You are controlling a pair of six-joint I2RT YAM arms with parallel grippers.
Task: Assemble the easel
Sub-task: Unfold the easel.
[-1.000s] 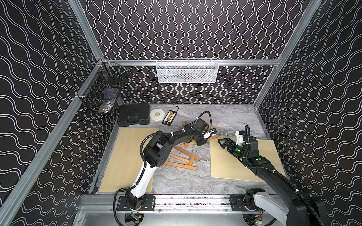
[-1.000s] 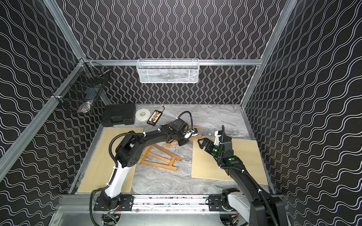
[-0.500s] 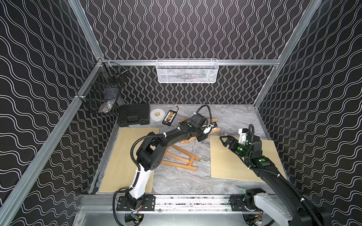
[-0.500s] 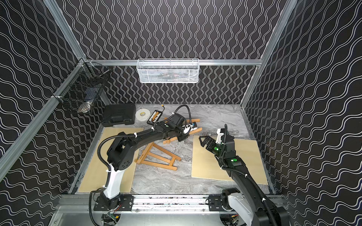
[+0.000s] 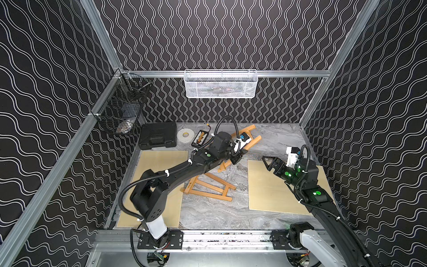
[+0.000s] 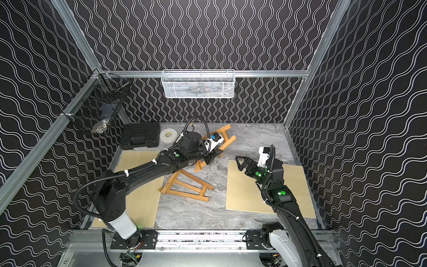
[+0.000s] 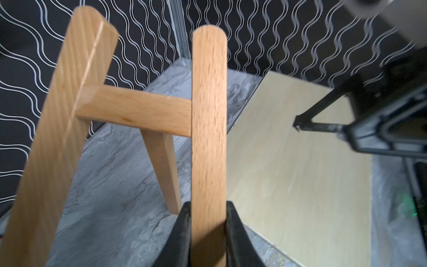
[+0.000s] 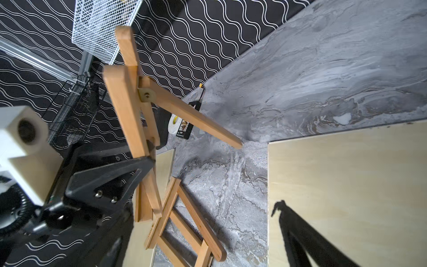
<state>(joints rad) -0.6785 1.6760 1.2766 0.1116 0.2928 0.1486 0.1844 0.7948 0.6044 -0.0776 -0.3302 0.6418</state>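
Top views: my left pincer grips the pale beech-wood folding easel, whose top end is raised and whose base hangs clear of the grey marbled tabletop. My right pincer hangs wide and empty near it, over the pale plywood board.
Left wrist: my fingers pinch one flat upright slat. The wood looks stiff, light and smooth, so it may pivot in my grip.
Right wrist: the hinged rear leg dangles, its foot clear of the tabletop. I'd take hold there.

A: The light-brown wooden easel looks smooth and fine-grained, satin rather than glossy.
B: The grey marble-patterned counter has a faint sheen (the pale plywood boards on it look matt). The white wire-mesh basket is painted metal.
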